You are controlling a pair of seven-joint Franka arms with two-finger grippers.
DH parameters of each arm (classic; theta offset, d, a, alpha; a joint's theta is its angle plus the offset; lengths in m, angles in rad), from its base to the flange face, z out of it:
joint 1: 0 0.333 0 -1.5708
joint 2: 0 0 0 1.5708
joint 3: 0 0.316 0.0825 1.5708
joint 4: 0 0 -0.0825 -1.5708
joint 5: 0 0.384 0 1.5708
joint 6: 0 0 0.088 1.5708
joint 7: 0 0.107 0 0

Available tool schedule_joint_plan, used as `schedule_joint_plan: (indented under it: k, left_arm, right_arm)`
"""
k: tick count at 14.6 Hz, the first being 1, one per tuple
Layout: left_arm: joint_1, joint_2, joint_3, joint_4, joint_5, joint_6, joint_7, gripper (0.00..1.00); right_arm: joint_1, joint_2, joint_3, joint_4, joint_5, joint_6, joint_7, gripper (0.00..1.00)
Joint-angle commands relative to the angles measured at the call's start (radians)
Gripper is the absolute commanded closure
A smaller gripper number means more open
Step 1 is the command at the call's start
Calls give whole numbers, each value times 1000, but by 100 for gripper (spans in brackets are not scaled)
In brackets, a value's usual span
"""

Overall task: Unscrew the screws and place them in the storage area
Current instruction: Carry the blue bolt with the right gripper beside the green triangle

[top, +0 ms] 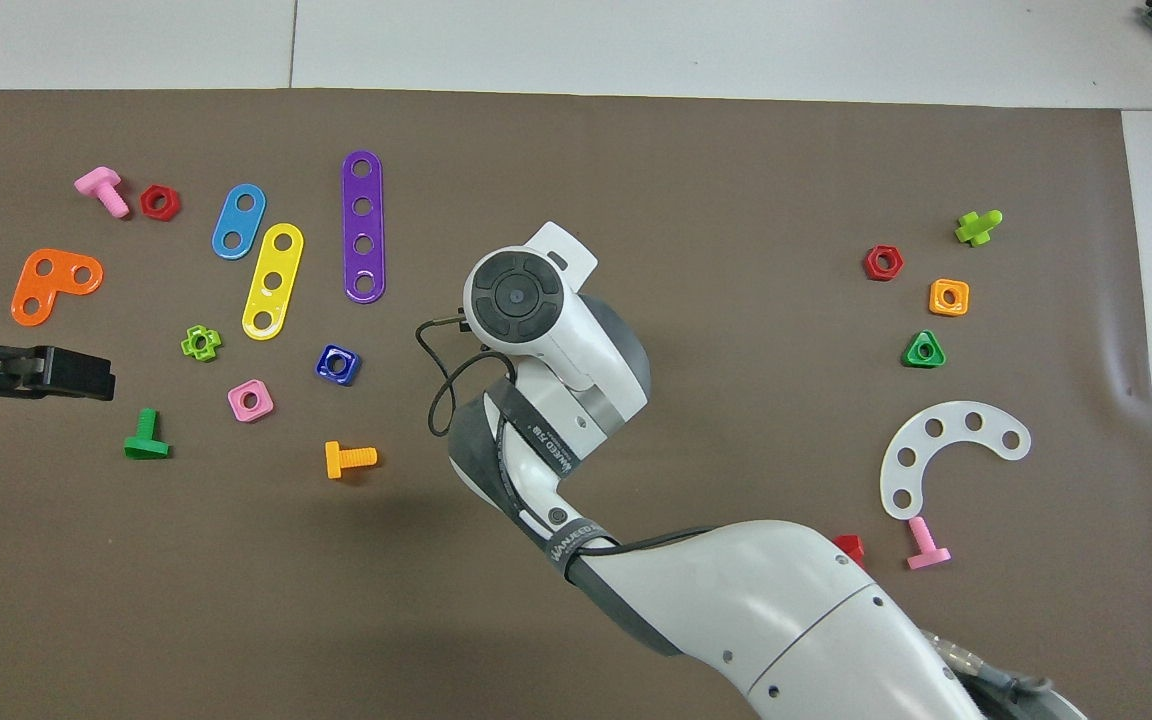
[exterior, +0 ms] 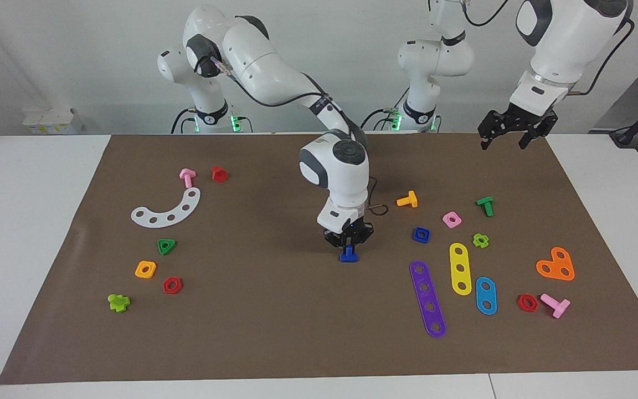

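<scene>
My right gripper [exterior: 348, 245] is over the middle of the mat, shut on the blue screw [exterior: 348, 256], which it holds head down at or just above the mat. In the overhead view my own wrist hides both. The storage area lies toward the right arm's end: a white curved strip [exterior: 166, 210], a green triangular nut [exterior: 166, 246], an orange square nut [exterior: 145, 269] and a red hexagonal nut [exterior: 172, 285]. My left gripper [exterior: 510, 136] waits raised and open over the mat's edge at the left arm's end.
A blue square nut [exterior: 421, 235], pink nut [exterior: 452, 219], orange bolt [exterior: 407, 199], green bolt [exterior: 485, 205] and purple [exterior: 427, 299], yellow [exterior: 460, 268] and blue [exterior: 485, 295] strips lie toward the left arm's end. A pink bolt [exterior: 187, 177] lies by the curved strip.
</scene>
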Motion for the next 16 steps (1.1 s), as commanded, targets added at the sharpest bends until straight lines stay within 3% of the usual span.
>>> schedule_joint_plan:
  k: [1,4,7,11,16]
  left_arm:
    - [16,-2,-6,11,-16,-14,1,0]
    - [16,-2,-6,11,-16,-14,1,0]
    - [16,-2,-6,9,-16,-14,1,0]
    - [16,-2,-6,11,-16,-14,1,0]
    - [16,-2,-6,9,-16,-14,1,0]
  right_arm:
    - [-83,-133,-11,-43,-13,-63,-17,100]
    - [-229,-345,-6,-251,6,-79,-166,100]
    - [-381,-491,-5,-451,99,-82,-428,100]
    - [-531,-551,-5,-643,150,-27,-651,100]
    - [-570,-575,-8,-821,174,130,-711,100]
